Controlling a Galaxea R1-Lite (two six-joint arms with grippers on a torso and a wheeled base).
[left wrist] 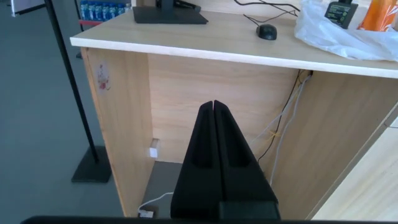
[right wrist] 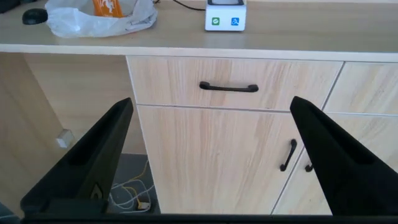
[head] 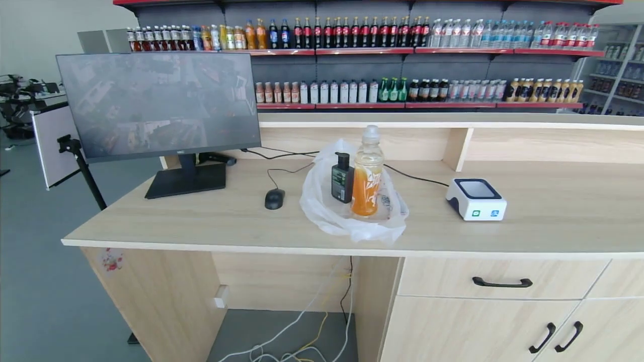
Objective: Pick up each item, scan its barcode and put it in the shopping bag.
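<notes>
Progress is judged as near complete: both items are seen standing upright inside the crumpled white shopping bag point(head: 352, 221), which lies on the tabletop point(head: 553, 216) between the mouse point(head: 274, 198) and the scanner point(head: 475, 199). The orange drink bottle point(head: 367, 176) and the dark pump bottle point(head: 342, 178) stand side by side and appear to touch, with the bag's plastic gathered low around their bases. No loose item is seen on the tabletop outside the bag, so nothing appears left to pick up. Whether each barcode has been scanned cannot be told. The left pincer point(left wrist: 214, 107) is held below the tabletop's edge, in front of the desk's open recess, with its fingers pressed together and nothing between them. The right pincer point(right wrist: 211, 106) is held low in front of the drawer point(right wrist: 230, 81), spread wide and empty. Both are well apart from the bag. Count: one shopping bag; two items (one orange bottle, one dark bottle); one scanner; one mouse; one monitor point(head: 158, 103); two pincers, neither carrying anything.
</notes>
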